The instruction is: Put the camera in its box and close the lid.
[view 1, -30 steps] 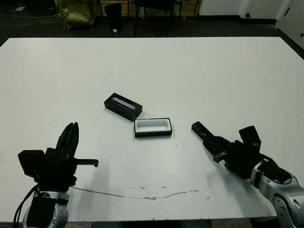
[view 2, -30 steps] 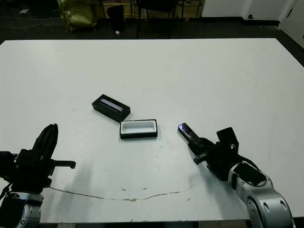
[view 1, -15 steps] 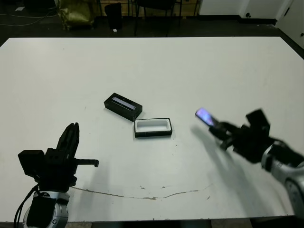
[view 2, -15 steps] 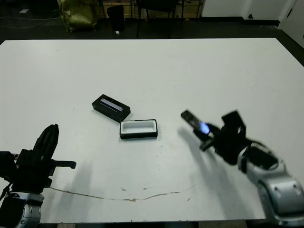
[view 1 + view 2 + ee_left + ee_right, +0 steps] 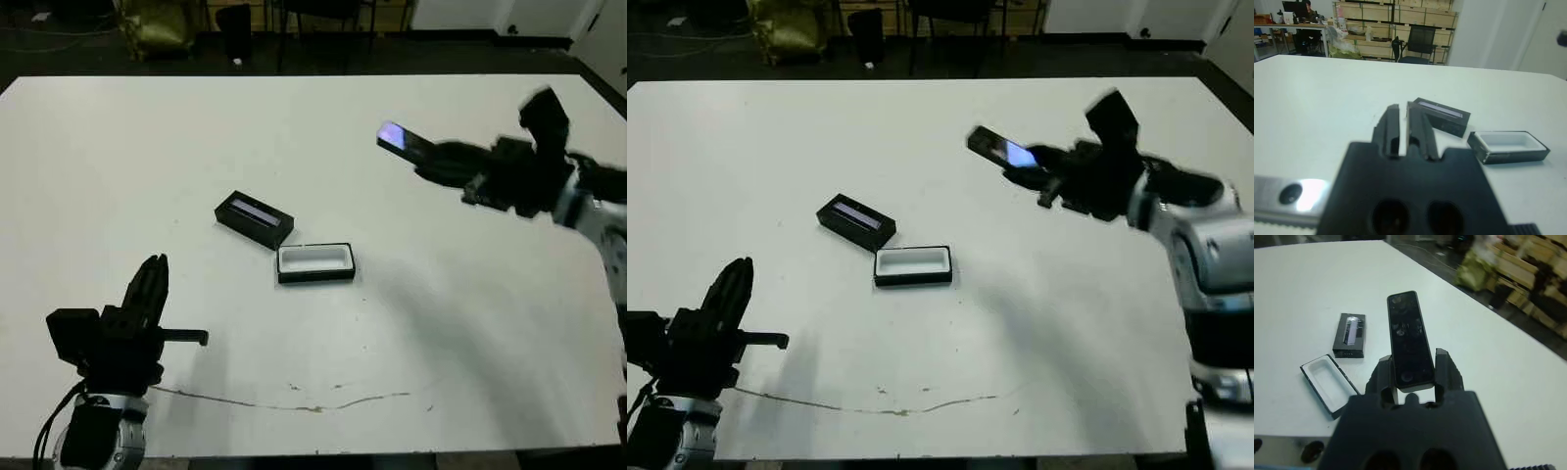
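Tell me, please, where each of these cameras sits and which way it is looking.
Left eye and right eye views: on the head, looking forward and down at the table; both arms show, with the left gripper low and the right gripper raised.
Left wrist view: on the left wrist, looking along its fingers at the lid and the box.
Right wrist view: on the right wrist, looking along the held camera down at the table.
Shared: all four views show the lid and the box.
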Tool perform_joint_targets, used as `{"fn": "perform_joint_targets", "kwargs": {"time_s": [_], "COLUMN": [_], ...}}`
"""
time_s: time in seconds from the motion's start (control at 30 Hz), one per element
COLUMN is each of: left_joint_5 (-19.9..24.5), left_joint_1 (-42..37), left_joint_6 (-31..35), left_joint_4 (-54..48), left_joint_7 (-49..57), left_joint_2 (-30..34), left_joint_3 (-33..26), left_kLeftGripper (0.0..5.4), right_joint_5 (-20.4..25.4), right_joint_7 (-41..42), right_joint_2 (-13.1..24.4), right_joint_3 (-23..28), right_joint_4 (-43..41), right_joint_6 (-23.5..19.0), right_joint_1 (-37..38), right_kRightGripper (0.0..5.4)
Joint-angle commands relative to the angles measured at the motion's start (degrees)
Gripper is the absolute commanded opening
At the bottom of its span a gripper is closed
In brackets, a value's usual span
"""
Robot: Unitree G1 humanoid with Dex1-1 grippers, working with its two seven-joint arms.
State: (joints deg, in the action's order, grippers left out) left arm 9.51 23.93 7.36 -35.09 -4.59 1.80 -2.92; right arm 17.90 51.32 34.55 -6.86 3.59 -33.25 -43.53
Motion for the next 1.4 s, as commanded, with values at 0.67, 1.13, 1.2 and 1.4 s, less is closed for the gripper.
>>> {"fn": "perform_joint_targets", "kwargs": {"time_s": [0.67, 1.13, 1.2, 1.4], "left_joint_5": [-0.55, -0.93, -1.34, -0.60], "left_joint_1": [1.83, 2.20, 2.29, 2.44], "left_joint_6": [1.03, 1.12, 1.15, 1.34], "left_joint_4": [0.46, 0.09, -0.02, 0.01], "left_joint_7": [0.90, 1.50, 1.69, 1.73], "left_joint_2": [0.09, -0.17, -0.09, -0.39], "left_joint_3": [0.13, 0.83, 0.98, 0.98], "left_kLeftGripper": [0.00, 0.00, 0.00, 0.00], "right_joint_5": [-11.90, -15.11, -15.33, -16.93], "right_joint_7": [22.99, 31.01, 31.78, 32.21], "right_joint_2": [-11.09, -12.01, -12.20, -12.49], "right_joint_3": [-17.05, -19.23, -19.44, -20.05], "right_joint_4": [22.28, 27.36, 27.80, 27.69], "right_joint_6": [11.63, 10.85, 10.17, 10.73], "right_joint_1": [-13.93, -14.54, -14.72, -14.79], "right_kRightGripper": [0.38, 0.38, 0.38, 0.38]}}
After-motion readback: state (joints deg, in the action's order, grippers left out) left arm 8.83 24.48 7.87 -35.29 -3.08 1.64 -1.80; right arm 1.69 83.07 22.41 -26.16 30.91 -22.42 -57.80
